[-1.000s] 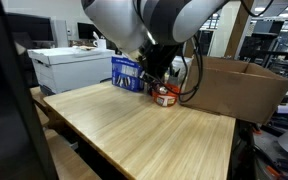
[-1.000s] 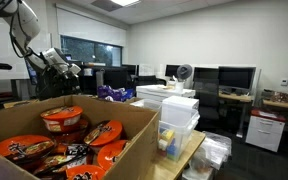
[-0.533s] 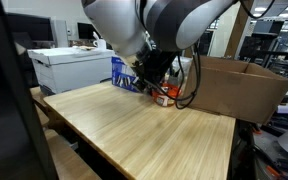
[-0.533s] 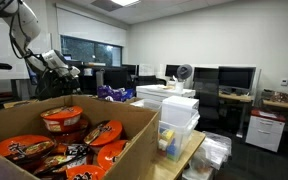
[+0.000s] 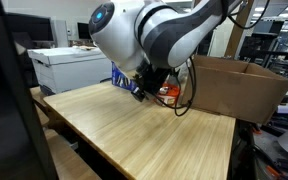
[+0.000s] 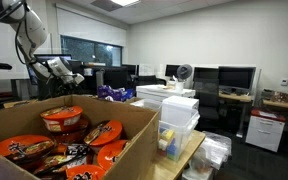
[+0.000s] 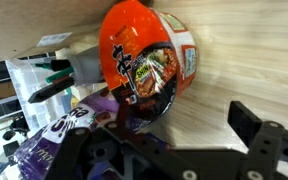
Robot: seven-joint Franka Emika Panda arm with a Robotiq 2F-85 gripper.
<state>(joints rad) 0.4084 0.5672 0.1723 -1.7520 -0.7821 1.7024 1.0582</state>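
Lowered toward the noodle cup [image 5: 167,92], the tool [image 5: 143,87] hovers just beside it over the surface [image 5: 134,130], near the cardboard box [image 5: 234,85]. From behind that box, the arm [image 6: 29,35] stands well apart. Wrist view: jaws spread, cup untouched beyond them.

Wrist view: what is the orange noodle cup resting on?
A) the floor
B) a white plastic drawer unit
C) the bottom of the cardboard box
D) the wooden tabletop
D: the noodle cup sits on the light wood grain of the tabletop, next to a purple snack bag.
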